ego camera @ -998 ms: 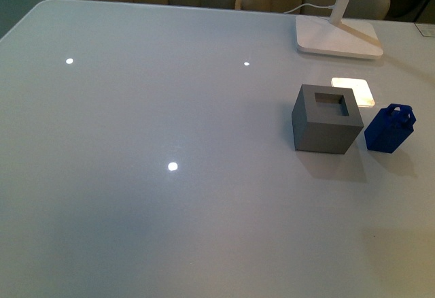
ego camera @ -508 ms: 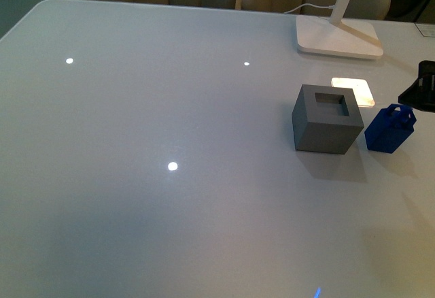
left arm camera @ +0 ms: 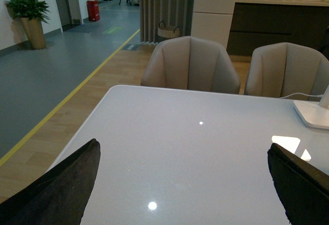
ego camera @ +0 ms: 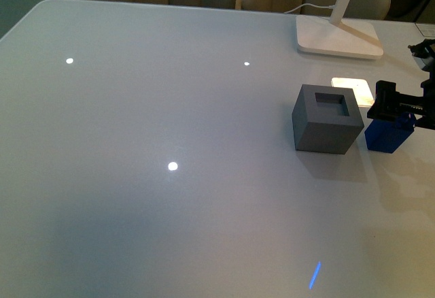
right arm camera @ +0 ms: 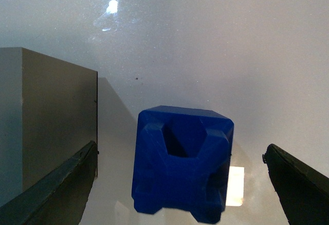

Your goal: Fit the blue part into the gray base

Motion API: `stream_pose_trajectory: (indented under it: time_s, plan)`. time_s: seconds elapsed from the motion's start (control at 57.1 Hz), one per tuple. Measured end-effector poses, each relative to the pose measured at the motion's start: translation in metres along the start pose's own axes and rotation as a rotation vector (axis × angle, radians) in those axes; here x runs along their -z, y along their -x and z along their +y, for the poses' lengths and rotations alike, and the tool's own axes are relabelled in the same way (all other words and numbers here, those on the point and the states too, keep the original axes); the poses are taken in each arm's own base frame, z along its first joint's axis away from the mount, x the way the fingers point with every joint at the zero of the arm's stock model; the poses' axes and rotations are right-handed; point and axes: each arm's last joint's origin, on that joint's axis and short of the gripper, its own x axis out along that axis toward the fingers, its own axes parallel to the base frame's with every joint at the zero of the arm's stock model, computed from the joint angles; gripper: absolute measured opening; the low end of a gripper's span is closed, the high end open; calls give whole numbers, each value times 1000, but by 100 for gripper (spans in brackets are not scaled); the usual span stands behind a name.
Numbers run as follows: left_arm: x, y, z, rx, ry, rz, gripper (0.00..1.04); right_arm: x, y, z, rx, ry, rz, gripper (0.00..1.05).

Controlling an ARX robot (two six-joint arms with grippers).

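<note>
- One second ago nothing hung over the blue part point(ego camera: 387, 138). Half a second ago the right gripper point(ego camera: 408, 104) was only entering at the table's point(ego camera: 170, 107) right edge. Now it sits over the block and hides its loop handle in the front view.
- By my reading the reach is almost done and the grasp comes next. Insertion has not begun.
- Nearest, the left gripper point(left arm camera: 180, 186) looks across the table from its near side. Its jaws are spread wide and carry nothing.
- Toward the right edge, the right wrist view shows that gripper's two fingers point(right arm camera: 67, 179) far apart. The blue part stands on the table between them with a gap on each side, and neither finger touches it.
- The gray base point(ego camera: 326, 124) stands just beside the blue part, on the side away from the right edge. The two are close but not touching, and the square hole on top is empty.
- Farthest, a white lamp base point(ego camera: 338, 39) rests near the far right corner, with a bright reflection just behind the gray base.
</note>
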Motion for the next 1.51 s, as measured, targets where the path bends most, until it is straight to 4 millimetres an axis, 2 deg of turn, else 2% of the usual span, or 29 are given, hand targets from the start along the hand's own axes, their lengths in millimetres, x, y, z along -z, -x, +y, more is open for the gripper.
stream_pose_trajectory:
  time_s: [0.21, 0.28, 0.455, 0.56, 0.63, 0.735, 0.805, 0.928, 1.12, 1.33, 1.505]
  plan:
    - [0, 0, 0, 0, 0, 0, 97, -1, -2, 1, 1, -13, 9, 52]
    - [0, 0, 0, 0, 0, 0, 97, -1, -1, 0, 0, -17, 8, 46]
    - [0, 0, 0, 0, 0, 0, 97, -1, 14, -1, -19, -31, 4, 44]
    - [0, 0, 0, 0, 0, 0, 97, -9, 36, 1, -31, -35, -31, 44]
    - [0, 0, 0, 0, 0, 0, 97, -18, 57, 4, -46, -48, -72, 44]
    - [0, 0, 0, 0, 0, 0, 97, -32, 89, 19, -69, -62, -133, 44]
    - [0, 0, 0, 0, 0, 0, 97, -37, 100, 37, -98, -66, -155, 44]
    - [0, 0, 0, 0, 0, 0, 97, -35, 100, 59, -131, -59, -142, 44]
    - [0, 0, 0, 0, 0, 0, 97, -33, 89, 84, -150, -62, -108, 44]
    - [0, 0, 0, 0, 0, 0, 97, -33, 79, 97, -150, -75, -92, 44]
    - [0, 0, 0, 0, 0, 0, 97, -32, 73, 100, -145, -78, -82, 44]
